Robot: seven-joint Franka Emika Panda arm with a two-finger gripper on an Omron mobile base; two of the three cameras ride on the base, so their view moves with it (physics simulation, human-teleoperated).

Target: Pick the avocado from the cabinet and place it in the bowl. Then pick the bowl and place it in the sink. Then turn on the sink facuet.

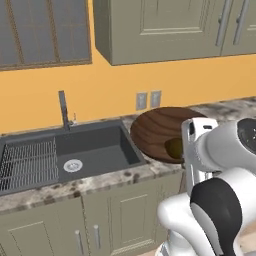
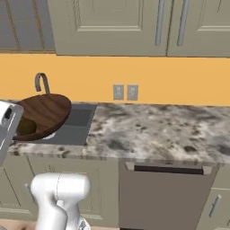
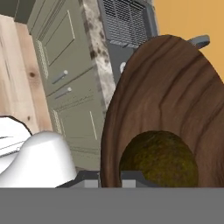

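While the left base view was taken, the bowl (image 1: 159, 131) was held tilted above the counter (image 1: 100, 182) at the right edge of the sink (image 1: 90, 150), the avocado (image 1: 174, 148) inside it. From the right base view, the bowl (image 2: 42, 113) overhung the sink's (image 2: 74, 126) edge. Seen from the hand view, the gripper (image 3: 110, 178) was clamped on the bowl's (image 3: 175, 100) rim beside the avocado (image 3: 159, 159).
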